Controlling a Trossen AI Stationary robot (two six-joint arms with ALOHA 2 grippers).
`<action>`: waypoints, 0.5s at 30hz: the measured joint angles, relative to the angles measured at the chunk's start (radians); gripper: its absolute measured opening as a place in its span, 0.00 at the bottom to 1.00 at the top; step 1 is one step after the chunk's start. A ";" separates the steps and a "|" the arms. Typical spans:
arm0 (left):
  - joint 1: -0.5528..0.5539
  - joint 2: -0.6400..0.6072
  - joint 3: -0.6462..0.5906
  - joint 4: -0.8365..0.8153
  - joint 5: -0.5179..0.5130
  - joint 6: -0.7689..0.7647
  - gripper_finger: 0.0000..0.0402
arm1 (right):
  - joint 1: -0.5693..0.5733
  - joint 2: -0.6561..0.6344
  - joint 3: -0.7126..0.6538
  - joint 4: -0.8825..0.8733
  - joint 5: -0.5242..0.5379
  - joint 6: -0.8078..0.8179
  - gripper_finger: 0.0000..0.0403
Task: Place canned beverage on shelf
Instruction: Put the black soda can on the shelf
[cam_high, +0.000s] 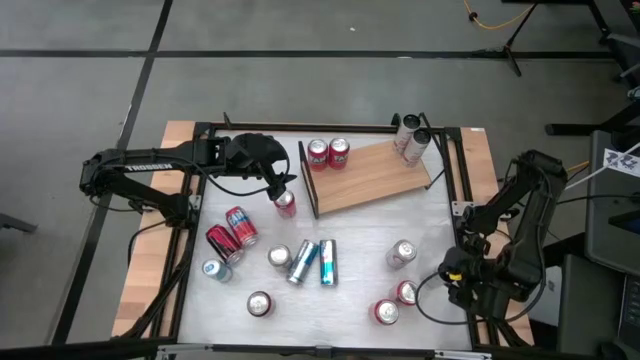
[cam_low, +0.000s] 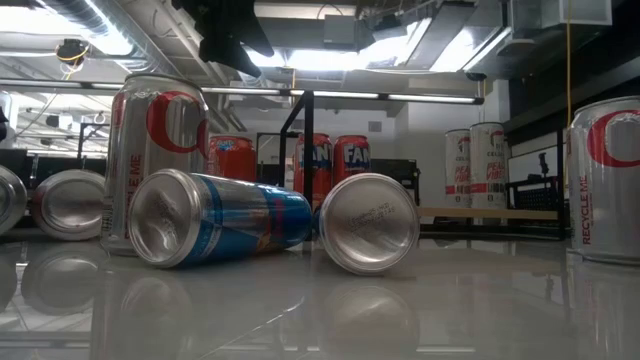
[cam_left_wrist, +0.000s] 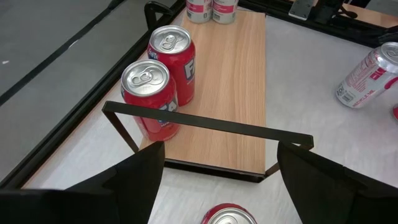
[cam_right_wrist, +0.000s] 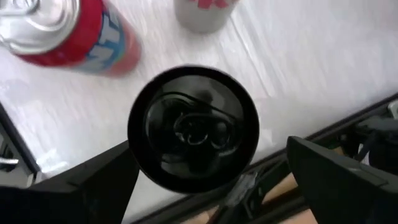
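The shelf (cam_high: 370, 178) (cam_left_wrist: 230, 81) lies at the table's far middle, its dark rail (cam_left_wrist: 205, 122) at the left end. Two red cans (cam_high: 328, 152) (cam_left_wrist: 158, 74) stand on it by the rail, two white cans (cam_high: 412, 140) at its right end. A red can (cam_high: 285, 203) (cam_left_wrist: 229, 216) stands upright just before the rail. My left gripper (cam_high: 279, 183) (cam_left_wrist: 221, 149) hangs open above it, apart from it. My right gripper (cam_high: 458, 272) (cam_right_wrist: 208, 155) is open at the table's right edge, pointing down, its fingers either side of a black round thing (cam_right_wrist: 193, 127). My right gripper comes at the black round thing from above with open fingers. One finger (cam_right_wrist: 323, 174) stands clear of its rim. The other finger (cam_right_wrist: 106, 174) lies close against its edge, and I cannot tell whether it touches.
Several cans stand or lie on the near half of the white table: two red ones (cam_high: 232, 235) at the left, two blue ones (cam_high: 315, 262) (cam_low: 215, 220) in the middle, silver-topped ones (cam_high: 401, 253) and red ones (cam_high: 395, 302) (cam_right_wrist: 68, 31) at the right. A black frame (cam_high: 455, 180) edges the table.
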 joint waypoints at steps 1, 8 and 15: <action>0.000 0.000 0.000 0.000 0.000 0.000 0.75 | 0.000 0.001 -0.001 0.002 0.010 0.000 0.96; 0.000 0.000 0.000 0.000 0.000 0.000 0.75 | 0.000 0.000 -0.015 0.017 0.037 0.025 0.96; 0.000 0.000 0.000 0.000 0.000 0.000 0.75 | 0.000 0.000 -0.015 0.048 0.042 0.096 0.96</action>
